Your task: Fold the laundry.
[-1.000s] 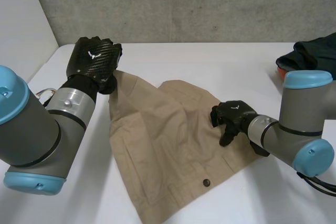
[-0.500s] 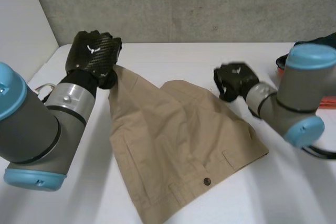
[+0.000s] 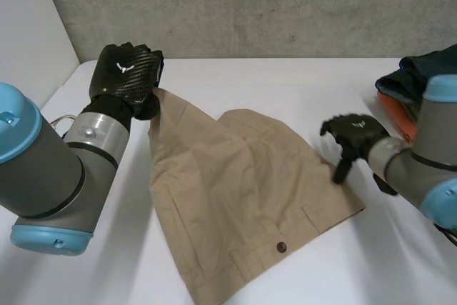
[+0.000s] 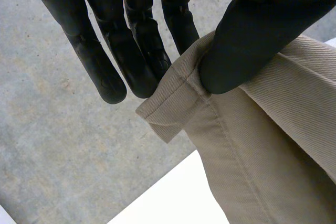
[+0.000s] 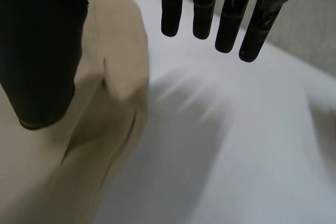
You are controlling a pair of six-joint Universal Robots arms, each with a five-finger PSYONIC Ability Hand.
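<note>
A tan garment (image 3: 235, 198) with a dark button lies spread on the white table (image 3: 285, 83). My left hand (image 3: 127, 76) holds its far left corner up off the table. In the left wrist view the thumb (image 4: 252, 40) pinches the hemmed corner (image 4: 178, 108) against the fingers (image 4: 131, 51). My right hand (image 3: 353, 133) hovers over the garment's right edge, open, fingers pointing down. In the right wrist view its fingers (image 5: 210, 9) are straight and apart from the thumb (image 5: 42, 51), nothing between them, with the tan cloth (image 5: 63, 156) under the palm.
A pile of dark and orange clothes (image 3: 421, 83) sits at the table's far right edge, behind my right arm. A grey concrete wall runs along the table's back. Bare table lies beyond and to the right of the garment.
My right hand left the garment's middle right, rose toward the back, then came down at the right edge with its fingers now spread. The left hand kept its hold on the corner.
</note>
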